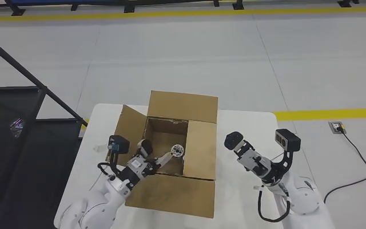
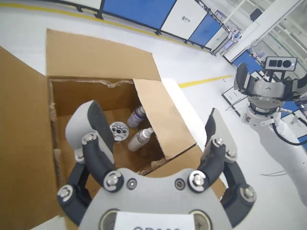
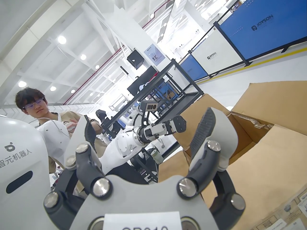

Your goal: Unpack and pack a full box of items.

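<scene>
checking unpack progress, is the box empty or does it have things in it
Not empty: the box holds a purple-labelled bottle, a white bottle and a round metal part on its floor.

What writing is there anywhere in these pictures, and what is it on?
Tag on left gripper: cut off at the picture's edge.
Tag on right gripper: likewise cut off.
Bottle label: too small.
Stickers on box: too small.
Blue panels: brand logos, left unquoted.

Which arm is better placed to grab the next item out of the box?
Left, probably. The left gripper hangs open over the box, with two bottles and a metal disc below it. The right gripper, also open, sits outside the box, off to its side.
</scene>
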`<act>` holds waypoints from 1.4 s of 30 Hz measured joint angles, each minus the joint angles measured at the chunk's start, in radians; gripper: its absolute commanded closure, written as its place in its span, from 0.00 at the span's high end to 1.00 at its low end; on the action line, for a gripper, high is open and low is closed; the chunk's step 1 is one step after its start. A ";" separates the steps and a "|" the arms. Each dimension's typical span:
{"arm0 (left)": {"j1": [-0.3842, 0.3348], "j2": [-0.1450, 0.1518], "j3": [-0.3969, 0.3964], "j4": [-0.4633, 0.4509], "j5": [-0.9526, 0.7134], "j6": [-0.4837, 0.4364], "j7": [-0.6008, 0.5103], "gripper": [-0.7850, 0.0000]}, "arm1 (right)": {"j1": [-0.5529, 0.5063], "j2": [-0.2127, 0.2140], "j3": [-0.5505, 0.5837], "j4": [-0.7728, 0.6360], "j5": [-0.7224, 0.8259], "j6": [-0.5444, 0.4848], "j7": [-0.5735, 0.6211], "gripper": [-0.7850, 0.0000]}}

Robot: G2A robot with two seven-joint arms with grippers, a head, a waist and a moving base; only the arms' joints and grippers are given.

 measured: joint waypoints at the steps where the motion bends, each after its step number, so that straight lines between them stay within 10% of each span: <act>1: -0.027 -0.004 0.027 0.019 -0.012 0.027 -0.030 1.00 | 0.002 0.001 0.000 0.008 -0.002 0.000 -0.006 1.00; 15: -0.327 -0.036 0.180 0.343 -0.356 0.063 -0.398 1.00 | -0.040 0.026 0.049 0.063 0.047 -0.036 -0.047 1.00; 32: -0.390 -0.043 0.229 0.448 -0.520 0.010 -0.501 1.00 | -0.019 0.044 0.029 0.077 0.038 -0.021 -0.076 1.00; 42: -0.378 -0.036 0.219 0.343 -0.502 0.021 -0.485 1.00 | -0.025 0.054 0.019 0.041 0.022 -0.028 -0.095 1.00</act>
